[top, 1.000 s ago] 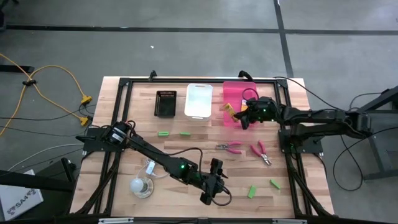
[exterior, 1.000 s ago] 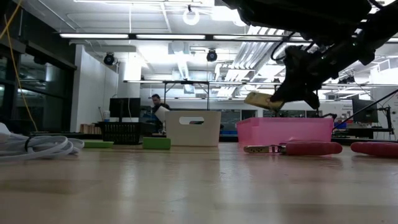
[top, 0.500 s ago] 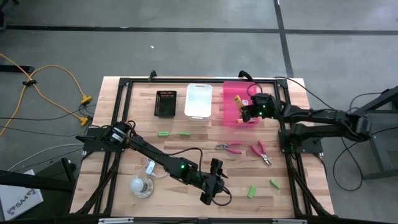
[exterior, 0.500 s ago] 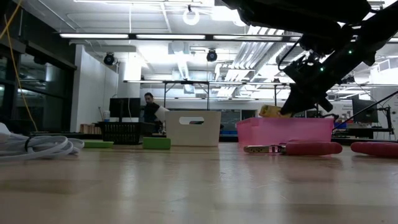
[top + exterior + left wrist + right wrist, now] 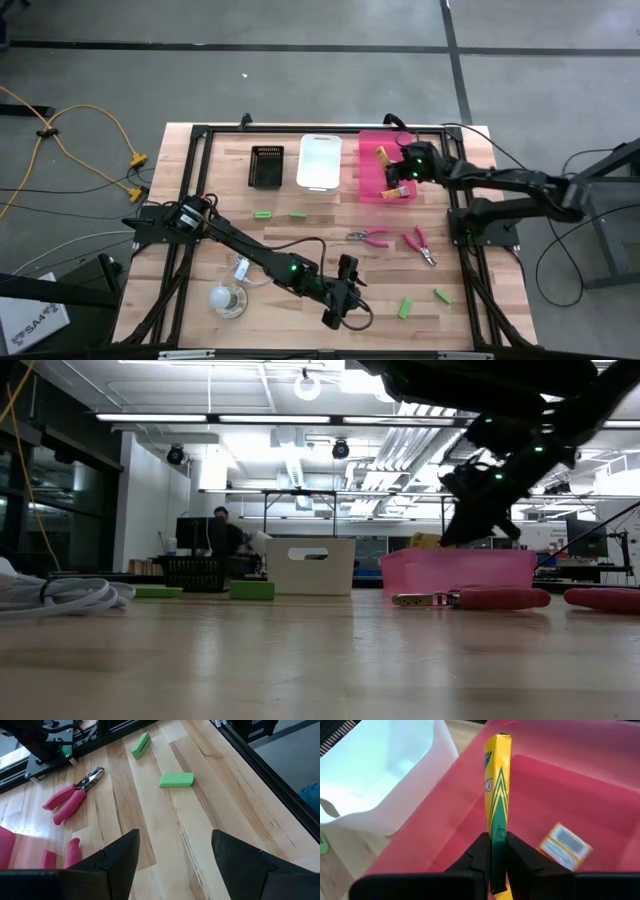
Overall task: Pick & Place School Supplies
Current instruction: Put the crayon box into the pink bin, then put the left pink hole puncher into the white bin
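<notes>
My right gripper (image 5: 398, 172) is over the pink bin (image 5: 372, 190), shut on a yellow-orange packet (image 5: 497, 785). The packet also shows in the high view (image 5: 384, 160) and at the bin's rim in the low view (image 5: 425, 541). A second packet (image 5: 566, 845) lies flat on the bin's floor. My left gripper (image 5: 333, 318) is open and empty near the table's front edge. Two pink-handled tools (image 5: 370, 237) (image 5: 420, 245) and green pieces (image 5: 262, 214) (image 5: 298, 214) (image 5: 405, 308) (image 5: 441, 294) lie flat on the table. My right gripper pinches the packet between its two fingers (image 5: 479, 854), which lie on its two broad faces at the end nearest the wrist (image 5: 496, 842). The fingers come from the table's right, slanting down. The packet stands on edge and sticks out forward, clear of the bin's floor.
A white bin (image 5: 320, 162) and a black basket (image 5: 266, 165) stand left of the pink bin at the far edge. A coiled white cord (image 5: 240, 268) and a pale round disc (image 5: 227, 300) lie at the near left. A person moves in the room behind.
My right gripper has carried the packet from the pink bin's near left corner toward the far edge, over the bin's inside, and down until the packet's end is at the rim. It has stayed shut on the packet.
</notes>
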